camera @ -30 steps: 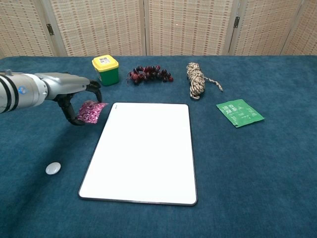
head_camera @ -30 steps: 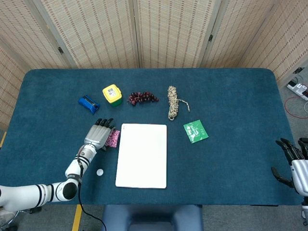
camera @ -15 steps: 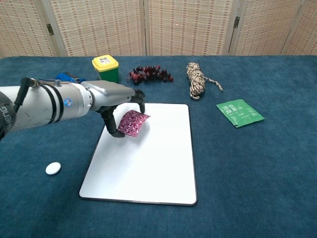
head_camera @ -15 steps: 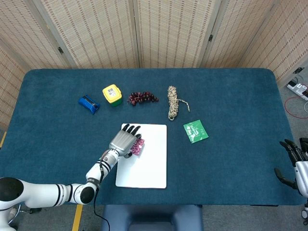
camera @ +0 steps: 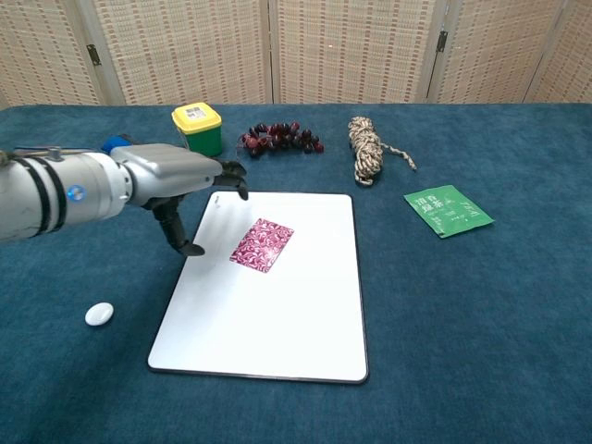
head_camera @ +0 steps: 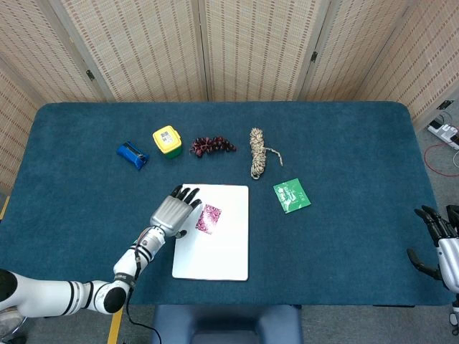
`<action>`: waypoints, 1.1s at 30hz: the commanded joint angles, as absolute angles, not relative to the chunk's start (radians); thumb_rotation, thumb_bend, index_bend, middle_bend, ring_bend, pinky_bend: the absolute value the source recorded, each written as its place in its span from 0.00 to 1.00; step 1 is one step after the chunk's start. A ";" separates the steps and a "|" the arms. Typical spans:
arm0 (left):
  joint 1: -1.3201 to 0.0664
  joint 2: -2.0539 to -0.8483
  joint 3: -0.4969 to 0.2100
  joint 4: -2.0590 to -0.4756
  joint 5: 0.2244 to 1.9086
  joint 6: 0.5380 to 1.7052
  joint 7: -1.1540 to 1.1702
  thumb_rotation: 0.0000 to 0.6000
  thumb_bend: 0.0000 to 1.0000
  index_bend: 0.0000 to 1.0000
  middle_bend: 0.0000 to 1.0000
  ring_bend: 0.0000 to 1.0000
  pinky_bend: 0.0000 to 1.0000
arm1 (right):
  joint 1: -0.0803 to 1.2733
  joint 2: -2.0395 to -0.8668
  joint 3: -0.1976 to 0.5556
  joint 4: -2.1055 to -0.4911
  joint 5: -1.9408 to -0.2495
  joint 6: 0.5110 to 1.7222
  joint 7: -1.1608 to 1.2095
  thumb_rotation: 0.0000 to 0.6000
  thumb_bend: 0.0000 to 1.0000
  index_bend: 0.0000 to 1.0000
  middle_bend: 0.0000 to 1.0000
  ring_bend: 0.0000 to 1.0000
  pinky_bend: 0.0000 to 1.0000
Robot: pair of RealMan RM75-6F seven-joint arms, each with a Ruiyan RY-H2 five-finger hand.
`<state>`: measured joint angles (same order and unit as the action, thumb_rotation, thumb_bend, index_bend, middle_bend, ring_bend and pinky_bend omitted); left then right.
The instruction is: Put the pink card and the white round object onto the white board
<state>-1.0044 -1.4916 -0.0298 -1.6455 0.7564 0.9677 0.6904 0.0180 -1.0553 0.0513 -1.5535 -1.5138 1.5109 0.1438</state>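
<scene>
The pink card (head_camera: 209, 218) (camera: 262, 245) lies flat on the upper left part of the white board (head_camera: 222, 251) (camera: 277, 314). My left hand (head_camera: 172, 211) (camera: 190, 190) hovers at the board's left edge beside the card, fingers spread and holding nothing. The white round object (camera: 99, 314) rests on the blue cloth left of the board; the head view hides it behind my left forearm. My right hand (head_camera: 434, 240) sits at the table's far right edge, fingers apart and empty.
Along the back stand a blue object (head_camera: 132, 154), a yellow-lidded green tub (head_camera: 167, 141) (camera: 197, 129), a bunch of dark grapes (head_camera: 212, 145) (camera: 280, 139) and a rope coil (head_camera: 257, 152) (camera: 367, 148). A green packet (head_camera: 292, 195) (camera: 448, 210) lies right of the board.
My left hand carried the pink card from the cloth onto the board, released it there, and has drawn back to the left with fingers spread. The right hand barely moved.
</scene>
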 commanded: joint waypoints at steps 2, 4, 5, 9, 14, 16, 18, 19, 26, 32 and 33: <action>-0.945 -1.433 0.029 -1.714 0.843 1.025 0.679 1.00 0.31 0.23 0.01 0.00 0.00 | 0.025 -1.058 0.051 -1.561 -1.522 1.507 0.134 1.00 0.35 0.13 0.14 0.21 0.02; -0.920 -1.414 0.050 -1.734 0.887 1.050 0.671 1.00 0.31 0.24 0.02 0.00 0.00 | 0.026 -1.059 0.050 -1.565 -1.526 1.506 0.129 1.00 0.35 0.13 0.14 0.21 0.02; -0.904 -1.402 0.064 -1.746 0.916 1.064 0.663 1.00 0.31 0.24 0.02 0.00 0.00 | 0.027 -1.059 0.049 -1.568 -1.529 1.507 0.125 1.00 0.35 0.13 0.14 0.21 0.02; -0.853 -1.367 0.105 -1.776 1.011 1.107 0.644 1.00 0.31 0.26 0.03 0.00 0.00 | 0.029 -1.060 0.048 -1.576 -1.536 1.509 0.116 1.00 0.35 0.13 0.14 0.22 0.02; -0.791 -1.346 0.152 -1.797 1.118 1.153 0.632 1.00 0.31 0.28 0.04 0.01 0.00 | 0.030 -1.060 0.047 -1.582 -1.539 1.511 0.110 1.00 0.35 0.13 0.14 0.22 0.02; -0.776 -1.345 0.163 -1.794 1.144 1.161 0.632 1.00 0.32 0.29 0.05 0.01 0.00 | 0.030 -1.059 0.047 -1.584 -1.541 1.513 0.109 1.00 0.35 0.13 0.14 0.22 0.02; -0.750 -1.344 0.184 -1.790 1.184 1.171 0.632 1.00 0.32 0.30 0.05 0.02 0.00 | 0.030 -1.056 0.045 -1.589 -1.546 1.516 0.104 1.00 0.35 0.13 0.14 0.22 0.02; -0.741 -1.344 0.188 -1.787 1.198 1.176 0.629 1.00 0.32 0.31 0.06 0.02 0.00 | 0.030 -1.056 0.045 -1.590 -1.547 1.516 0.103 1.00 0.35 0.13 0.14 0.22 0.02; -0.686 -1.347 0.199 -1.756 1.248 1.184 0.631 1.00 0.32 0.33 0.07 0.03 0.00 | 0.032 -1.055 0.042 -1.595 -1.552 1.516 0.101 1.00 0.35 0.14 0.14 0.22 0.02; -0.650 -1.358 0.197 -1.734 1.252 1.168 0.626 1.00 0.32 0.35 0.07 0.03 0.00 | 0.030 -1.056 0.040 -1.594 -1.554 1.519 0.101 1.00 0.35 0.14 0.14 0.22 0.02; -0.645 -1.360 0.196 -1.730 1.251 1.164 0.624 1.00 0.32 0.36 0.07 0.03 0.00 | 0.030 -1.057 0.040 -1.594 -1.555 1.519 0.101 1.00 0.35 0.14 0.14 0.22 0.02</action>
<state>-0.6477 -1.3581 0.1968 -1.7325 1.2513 1.1671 0.6266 0.0305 -1.0566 0.0399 -1.5940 -1.5546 1.5192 0.1009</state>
